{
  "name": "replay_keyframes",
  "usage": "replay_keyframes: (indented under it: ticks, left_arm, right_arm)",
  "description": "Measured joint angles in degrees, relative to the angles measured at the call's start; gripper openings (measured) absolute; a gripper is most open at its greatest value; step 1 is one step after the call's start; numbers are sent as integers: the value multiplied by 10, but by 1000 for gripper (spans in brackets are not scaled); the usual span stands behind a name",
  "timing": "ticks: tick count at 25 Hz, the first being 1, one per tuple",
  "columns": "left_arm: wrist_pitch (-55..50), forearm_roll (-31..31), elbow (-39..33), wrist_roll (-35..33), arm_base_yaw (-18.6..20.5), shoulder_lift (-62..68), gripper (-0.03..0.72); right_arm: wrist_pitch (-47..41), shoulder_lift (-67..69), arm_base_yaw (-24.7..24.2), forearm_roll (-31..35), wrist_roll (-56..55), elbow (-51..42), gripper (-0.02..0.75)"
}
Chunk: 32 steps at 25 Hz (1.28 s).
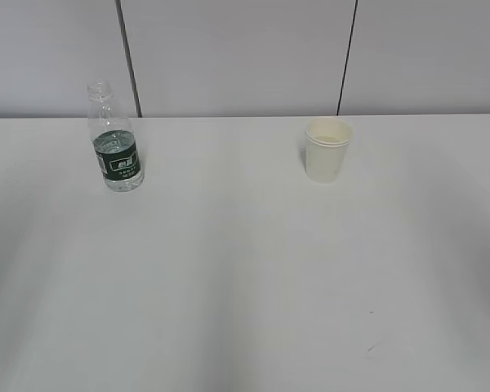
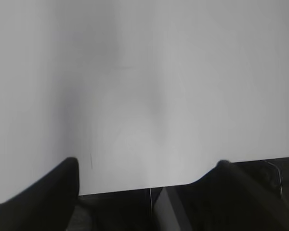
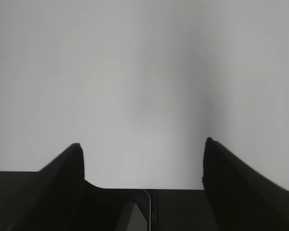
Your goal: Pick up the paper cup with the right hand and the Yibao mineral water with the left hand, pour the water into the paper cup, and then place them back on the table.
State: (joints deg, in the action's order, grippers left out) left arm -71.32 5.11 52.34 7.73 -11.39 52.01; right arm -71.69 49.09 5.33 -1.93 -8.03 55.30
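Observation:
The Yibao mineral water bottle (image 1: 114,145) stands upright at the back left of the white table (image 1: 245,278), capless, with a dark green label. The cream paper cup (image 1: 327,149) stands upright at the back right. Neither arm shows in the exterior view. In the left wrist view my left gripper (image 2: 147,166) is open and empty, with its black fingers (image 2: 53,192) over the table's near edge. In the right wrist view my right gripper (image 3: 142,151) is open and empty over bare table. Neither wrist view shows the bottle or the cup.
A grey panelled wall (image 1: 245,57) rises behind the table's far edge. A few faint dark specks (image 1: 369,349) mark the tabletop near the front right. The table's near edge (image 2: 135,190) and dark space below it show in both wrist views.

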Motion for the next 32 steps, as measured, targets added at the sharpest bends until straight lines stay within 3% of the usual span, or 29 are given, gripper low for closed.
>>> replay_keyframes:
  ticks: [11, 21, 26, 32]
  left_arm:
    - [-3, -43, -100, 0, 0, -250, 522]
    - [35, -39, -191, -6, 0, -435, 522]
    - [66, -41, -224, -24, 0, -498, 522]
    - [75, -40, -229, -56, 0, -521, 522]
  right_arm:
    - [-3, -250, 0, -1, 13, -161, 593]
    - [-10, -474, 0, -1, 45, -228, 593]
    - [-12, -502, 0, -2, 53, -244, 593]
    - [48, -502, 0, -3, 68, -272, 593]
